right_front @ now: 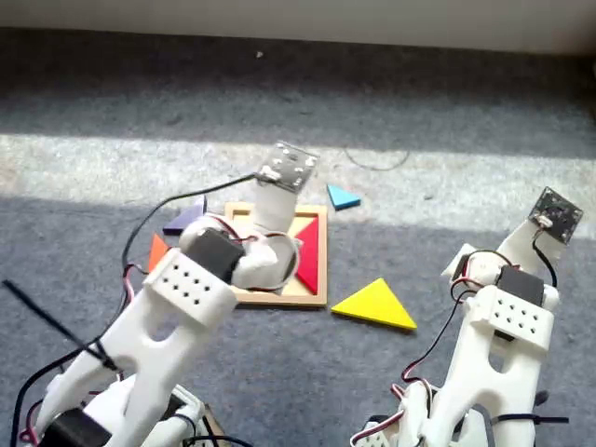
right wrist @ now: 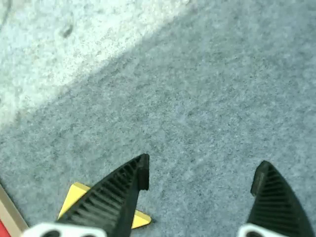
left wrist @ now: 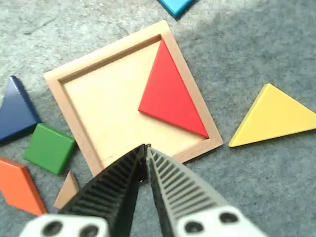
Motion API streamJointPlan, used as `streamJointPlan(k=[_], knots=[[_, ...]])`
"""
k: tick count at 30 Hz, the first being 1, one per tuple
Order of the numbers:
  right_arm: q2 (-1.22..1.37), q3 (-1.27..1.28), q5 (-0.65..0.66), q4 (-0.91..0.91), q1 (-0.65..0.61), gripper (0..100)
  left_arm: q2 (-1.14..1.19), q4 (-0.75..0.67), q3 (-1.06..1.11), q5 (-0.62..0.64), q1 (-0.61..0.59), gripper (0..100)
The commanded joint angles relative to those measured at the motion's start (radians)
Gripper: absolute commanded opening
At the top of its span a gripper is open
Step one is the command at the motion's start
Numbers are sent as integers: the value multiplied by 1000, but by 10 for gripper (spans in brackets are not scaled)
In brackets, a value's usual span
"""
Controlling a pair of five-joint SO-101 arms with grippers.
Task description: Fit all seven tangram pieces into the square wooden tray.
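**Near field.** The left gripper (left wrist: 146,149) has its ribbed black jaws pressed together with nothing between them. Its tips sit over the near rim of the square wooden tray (left wrist: 106,47). The right gripper (right wrist: 202,170) has its jaws spread wide and holds nothing. It hangs over a plain stretch of grey carpet (right_front: 419,140), with one corner of the yellow triangle (right wrist: 74,195) showing just behind one finger.

**Middle field.** The tray is a shallow, pale wooden square with a raised rim, lying flat on the carpet under the left arm (right_front: 177,298). Only the red triangle (left wrist: 170,94) is inside it. Its long edge lies against the rim on the side facing the yellow triangle, and its square corner points toward the tray's middle. The rest of the recess shows bare wood. The yellow triangle, large and flat, lies on the carpet near that same rim but apart from it, between the tray and the right arm (right_front: 503,317).

**Opposite side of the tray.** Four pieces lie close together on the carpet:
- a green square (left wrist: 49,148) just beside the rim
- a dark blue triangle (left wrist: 17,108) next to the green square
- an orange parallelogram (left wrist: 17,185)
- a small tan triangle (left wrist: 67,190) near the tray's corner

**Far field.** A light blue piece (right_front: 343,196) lies beyond the tray's far corner, at the edge of a sunlit band across the short-piled carpet.
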Motion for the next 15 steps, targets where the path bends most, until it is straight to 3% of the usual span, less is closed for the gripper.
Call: streamJointPlan(k=[1,8,15], knots=[[-35,-122,101,139,-114,321,-206,68,35,-84,-191,8],[-36,-249,316,372,-372,321,-476,64,249,-193,-443,8],[-33,-252,488,398,-576,325,-656,64,443,-247,-639,8]])
